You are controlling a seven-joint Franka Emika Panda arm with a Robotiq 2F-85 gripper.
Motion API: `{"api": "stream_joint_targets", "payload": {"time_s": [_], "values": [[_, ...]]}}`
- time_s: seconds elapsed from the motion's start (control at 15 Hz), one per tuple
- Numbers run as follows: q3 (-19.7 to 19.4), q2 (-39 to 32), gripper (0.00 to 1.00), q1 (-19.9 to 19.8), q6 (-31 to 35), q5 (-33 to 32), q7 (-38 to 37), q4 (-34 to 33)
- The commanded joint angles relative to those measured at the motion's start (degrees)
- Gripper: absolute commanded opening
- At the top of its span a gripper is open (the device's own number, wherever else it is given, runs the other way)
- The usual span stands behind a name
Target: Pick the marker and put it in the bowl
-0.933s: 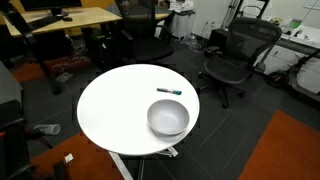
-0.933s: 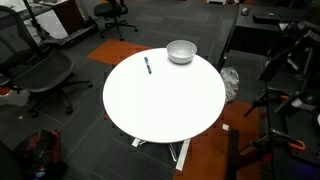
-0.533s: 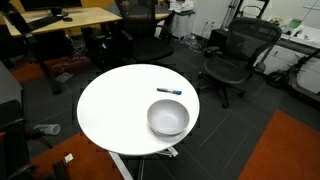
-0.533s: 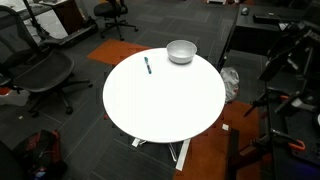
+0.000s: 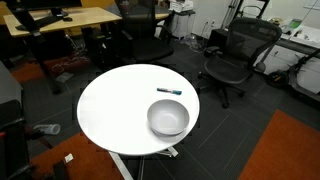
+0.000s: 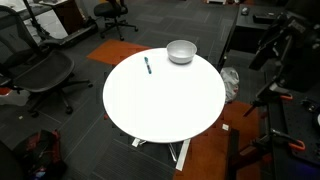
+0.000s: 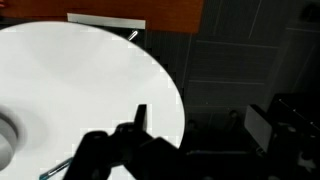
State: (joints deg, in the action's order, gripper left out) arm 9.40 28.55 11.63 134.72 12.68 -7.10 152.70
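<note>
The marker lies flat on the round white table, a little beyond the light grey bowl. Both exterior views show them apart; the marker is left of the bowl near the table's far edge. In the wrist view my gripper is open and empty, hanging over the dark floor just off the table's edge. One finger overlaps the table's rim. A sliver of the bowl and the marker's end show at the lower left.
Black office chairs stand around the table. A wooden desk is at the back. Orange carpet borders the dark floor. My arm shows dark at the right edge.
My arm at the right edge of an exterior view has shifted slightly. The marker and bowl have not moved.
</note>
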Motion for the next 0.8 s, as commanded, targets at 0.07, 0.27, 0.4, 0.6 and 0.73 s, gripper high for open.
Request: {"api": "stream_joint_targets", "payload": {"time_s": [0.07,0.27,0.4,0.6,0.73], "values": [[1.0,-6.7,1.00,-6.0,1.3,-6.8,-6.6,-6.3],[1.0,-11.4,1.00,-9.4,1.2,-11.7,-11.5,-10.5],[0.9,-14.5,1.00,-11.0,2.5,-14.7,-14.6,-12.6],[-0.3,-19.3,1.00,-12.4,6.0,-17.7,-17.6,-15.5],[-1.0,-22.2,1.00,-13.2,9.1,-19.8,-19.7,-17.3]]}}
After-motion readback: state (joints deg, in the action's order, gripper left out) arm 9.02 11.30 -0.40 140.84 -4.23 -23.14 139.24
